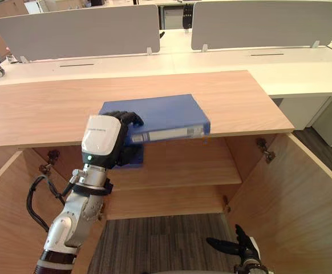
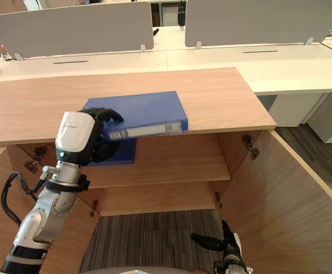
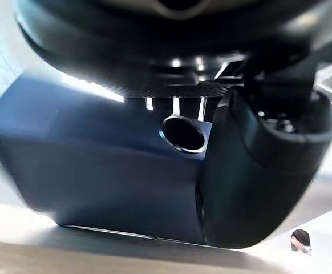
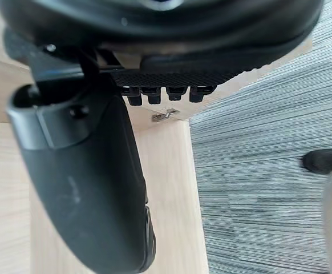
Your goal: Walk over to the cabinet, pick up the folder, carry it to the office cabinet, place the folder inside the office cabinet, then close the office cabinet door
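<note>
We note a grey striped carpet floor (image 1: 154, 240) below; a light-wood cabinet (image 1: 40, 108) with a flat top spans the foreground, its right door (image 1: 303, 205) swung open and an inner wooden shelf (image 1: 177, 165) visible; behind it stand long white desks (image 1: 303, 71); grey rectangular partition screens (image 1: 77, 31) rise from them; lighting is bright and even.
</note>
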Controlling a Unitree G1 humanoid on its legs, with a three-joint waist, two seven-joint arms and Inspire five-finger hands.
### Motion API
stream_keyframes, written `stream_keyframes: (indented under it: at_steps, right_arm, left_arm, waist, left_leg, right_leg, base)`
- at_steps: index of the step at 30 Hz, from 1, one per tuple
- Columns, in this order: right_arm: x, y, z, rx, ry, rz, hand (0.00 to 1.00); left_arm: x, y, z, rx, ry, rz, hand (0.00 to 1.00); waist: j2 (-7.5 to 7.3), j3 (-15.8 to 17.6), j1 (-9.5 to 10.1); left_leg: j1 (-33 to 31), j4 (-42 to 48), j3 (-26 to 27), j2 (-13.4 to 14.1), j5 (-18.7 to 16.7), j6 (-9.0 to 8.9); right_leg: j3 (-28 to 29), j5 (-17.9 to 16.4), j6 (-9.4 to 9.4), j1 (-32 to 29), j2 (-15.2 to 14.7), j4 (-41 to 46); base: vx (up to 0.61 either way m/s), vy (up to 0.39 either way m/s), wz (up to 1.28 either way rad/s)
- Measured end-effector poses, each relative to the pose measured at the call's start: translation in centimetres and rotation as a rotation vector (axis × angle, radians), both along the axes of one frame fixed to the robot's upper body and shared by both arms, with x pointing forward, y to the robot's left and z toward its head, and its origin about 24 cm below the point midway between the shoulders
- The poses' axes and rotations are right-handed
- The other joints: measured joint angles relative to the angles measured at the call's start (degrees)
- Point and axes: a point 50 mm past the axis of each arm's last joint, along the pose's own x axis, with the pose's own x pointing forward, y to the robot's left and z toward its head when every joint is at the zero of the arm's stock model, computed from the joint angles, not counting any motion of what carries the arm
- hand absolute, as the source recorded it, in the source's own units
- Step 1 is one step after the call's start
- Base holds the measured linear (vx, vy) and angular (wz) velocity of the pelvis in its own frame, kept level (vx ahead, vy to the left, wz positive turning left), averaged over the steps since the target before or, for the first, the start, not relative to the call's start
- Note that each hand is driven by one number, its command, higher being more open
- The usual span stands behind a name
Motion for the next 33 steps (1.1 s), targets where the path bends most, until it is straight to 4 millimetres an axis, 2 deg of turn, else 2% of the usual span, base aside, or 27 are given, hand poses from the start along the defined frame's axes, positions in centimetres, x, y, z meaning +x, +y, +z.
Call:
stream_keyframes:
  at_steps: [4,6,11,13,14,17,18,21,23,27,33]
  right_arm:
    - [0.5,0.0,0.3,0.001,-0.026,-0.007,1.0]
    - [1.3,0.0,1.3,0.003,-0.09,-0.022,1.0]
    - [5.0,0.8,6.2,0.061,-0.41,-0.081,1.0]
    - [6.2,1.4,9.0,0.1,-0.562,-0.089,1.0]
    - [6.4,1.5,9.8,0.114,-0.602,-0.092,1.0]
    - [6.9,1.7,14.3,0.172,-0.827,-0.104,1.0]
    - [7.0,1.6,15.1,0.18,-0.867,-0.107,1.0]
    - [7.2,1.5,19.4,0.255,-1.095,-0.117,1.0]
    - [7.2,1.5,21.4,0.276,-1.203,-0.096,1.0]
    - [8.1,2.3,25.2,0.305,-1.397,-0.002,1.0]
    - [9.7,3.6,27.7,0.312,-1.485,0.177,1.0]
  left_arm:
    - [-0.2,-0.3,-0.2,-0.027,0.005,-0.003,0.0]
    - [-0.8,-0.7,0.0,-0.065,-0.003,-0.013,0.0]
    - [-3.9,-3.1,1.7,-0.323,-0.044,-0.189,0.0]
    - [-5.2,-3.8,2.8,-0.452,-0.08,-0.287,0.0]
    - [-5.6,-3.9,3.1,-0.482,-0.087,-0.307,0.0]
    - [-7.1,-3.8,4.2,-0.697,-0.124,-0.397,0.0]
    - [-7.3,-3.7,4.3,-0.738,-0.131,-0.408,0.0]
    - [-8.0,-2.9,4.7,-1.023,-0.129,-0.52,0.0]
    - [-8.2,-2.5,4.4,-1.171,-0.106,-0.572,0.0]
    - [-8.4,-2.0,3.6,-1.345,-0.051,-0.634,0.0]
    - [-8.0,-2.6,2.8,-1.45,0.067,-0.758,0.0]
  waist:
    - [-0.09,0.0,0.1]
    - [-0.11,0.02,0.06]
    - [-0.42,0.22,-0.05]
    - [-0.59,0.35,-0.04]
    - [-0.6,0.38,-0.05]
    - [-0.7,0.48,-0.12]
    - [-0.75,0.56,-0.1]
    - [-1.21,1.17,-0.03]
    - [-1.27,1.19,0.02]
    - [-1.29,1.21,0.13]
    - [-1.27,1.21,0.38]
  left_leg:
    - [-0.38,0.01,0.31,0.03,0.0,0.0]
    - [-0.45,0.03,0.43,0.0,-0.01,0.02]
    - [-1.04,0.04,1.23,0.04,-0.14,0.15]
    - [-0.98,0.04,1.59,0.04,-0.32,0.21]
    - [-0.97,0.04,1.7,0.03,-0.38,0.2]
    - [-0.82,0.05,2.17,0.03,-0.69,0.2]
    - [-0.74,0.05,2.31,0.03,-0.75,0.2]
    - [-0.56,0.06,2.6,0.04,-0.88,0.21]
    - [-0.52,0.05,2.69,0.02,-0.99,0.24]
    - [-0.3,0.06,3.23,0.02,-1.18,0.23]
    - [-0.31,0.06,3.01,0.01,-1.19,0.25]
  right_leg:
    - [0.35,0.59,0.17,-0.05,0.01,-0.9]
    - [0.49,0.74,0.21,-0.09,0.02,-1.05]
    - [1.46,1.07,0.17,-1.07,0.1,-1.12]
    - [1.8,1.09,0.18,-1.18,0.1,-1.11]
    - [1.9,1.09,0.19,-1.24,0.1,-1.1]
    - [2.38,1.1,0.21,-1.34,0.11,-1.1]
    - [2.5,1.11,0.21,-1.33,0.11,-1.1]
    - [2.76,1.11,0.23,-1.15,0.12,-1.08]
    - [2.84,1.11,0.24,-1.15,0.1,-1.08]
    - [3.23,1.14,0.31,-1.15,0.1,-1.08]
    - [3.02,1.17,0.42,-1.0,0.07,-1.02]
  base:
    - [0.0,-0.004,-0.02]
    - [0.0,-0.006,-0.04]
    - [-0.01,-0.009,-0.09]
    - [-0.01,-0.005,-0.08]
    - [-0.01,-0.006,-0.08]
    - [0.0,-0.008,-0.08]
    - [0.0,-0.008,-0.09]
    - [0.0,-0.009,-0.04]
    - [0.0,0.0,0.0]
    - [-0.01,-0.017,-0.06]
    - [-0.01,-0.015,0.02]
